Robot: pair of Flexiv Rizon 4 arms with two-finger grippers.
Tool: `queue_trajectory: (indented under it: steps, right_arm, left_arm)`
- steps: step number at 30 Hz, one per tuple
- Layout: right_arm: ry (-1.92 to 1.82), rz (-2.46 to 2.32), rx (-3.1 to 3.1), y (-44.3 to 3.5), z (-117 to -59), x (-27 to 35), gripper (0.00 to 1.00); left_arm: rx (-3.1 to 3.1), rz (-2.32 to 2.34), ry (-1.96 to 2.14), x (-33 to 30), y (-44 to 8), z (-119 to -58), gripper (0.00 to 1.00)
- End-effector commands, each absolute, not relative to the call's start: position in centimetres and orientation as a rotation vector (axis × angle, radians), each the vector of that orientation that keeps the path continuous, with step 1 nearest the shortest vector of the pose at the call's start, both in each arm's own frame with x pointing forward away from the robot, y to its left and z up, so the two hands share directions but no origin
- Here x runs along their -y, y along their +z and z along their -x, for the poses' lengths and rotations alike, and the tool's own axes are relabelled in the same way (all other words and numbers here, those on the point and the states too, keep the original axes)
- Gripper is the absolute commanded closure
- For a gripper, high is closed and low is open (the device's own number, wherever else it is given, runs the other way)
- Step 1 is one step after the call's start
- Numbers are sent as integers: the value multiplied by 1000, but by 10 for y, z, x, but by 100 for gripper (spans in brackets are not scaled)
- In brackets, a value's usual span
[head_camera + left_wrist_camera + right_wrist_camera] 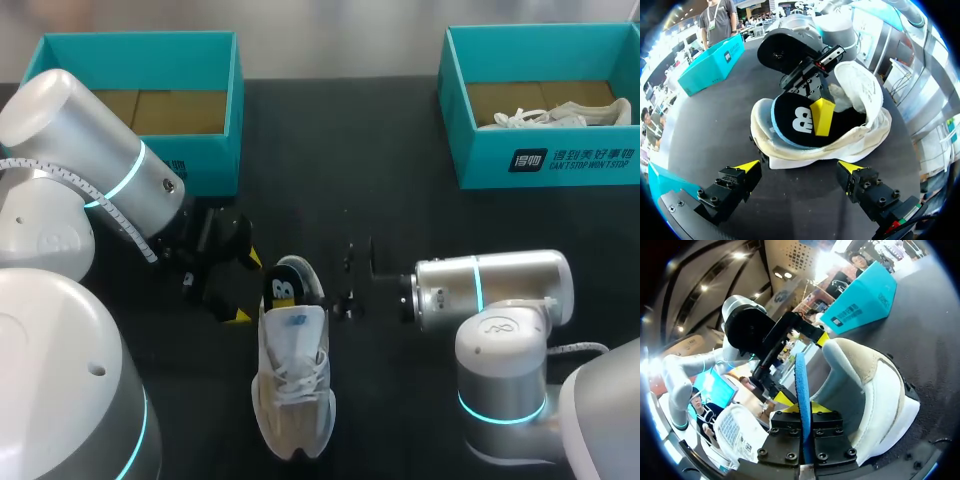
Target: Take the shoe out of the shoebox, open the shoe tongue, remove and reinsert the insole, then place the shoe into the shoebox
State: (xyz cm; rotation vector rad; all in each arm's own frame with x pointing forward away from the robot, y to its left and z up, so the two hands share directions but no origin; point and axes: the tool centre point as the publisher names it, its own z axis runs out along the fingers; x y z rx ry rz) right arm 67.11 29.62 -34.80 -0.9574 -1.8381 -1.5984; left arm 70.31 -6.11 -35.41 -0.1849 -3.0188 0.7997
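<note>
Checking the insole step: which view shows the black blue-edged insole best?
Left wrist view: the black blue-edged insole faces the camera, curled inside the white shoe. Right wrist view shows just its blue edge; head view, a small dark patch.

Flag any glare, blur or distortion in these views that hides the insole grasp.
Head view: even light, but the right tool is dark against the black table and hard to make out. Left wrist view: fisheye bends the edges; the insole and shoe in the middle read clean. Right wrist view: strong backlight from overhead; the insole sits edge-on in the tool, close to the lens and soft.
</note>
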Motion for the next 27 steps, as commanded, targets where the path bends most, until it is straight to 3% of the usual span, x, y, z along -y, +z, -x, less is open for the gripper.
queue_trajectory:
  steps: [1,3,11,16,20,27]
  right_arm:
    - [-1603,951,1863,-341,-671,-299,72]
    - [-1611,934,1882,-337,-674,-300,59]
    - [-1625,893,1943,-326,-687,-302,56]
    - [-1623,876,1958,-324,-695,-304,65]
    - [-1609,886,1963,-324,-700,-305,100]
    - [-1581,942,1946,-333,-696,-305,100]
  left_arm:
    - [3018,186,800,61,-355,-703,0]
    - [3018,186,800,61,-355,-703,0]
    - [3018,186,800,61,-355,-703,0]
    - [3018,186,800,61,-355,-703,0]
    - [3018,186,800,61,-355,-703,0]
    - [3018,186,800,61,-355,-703,0]
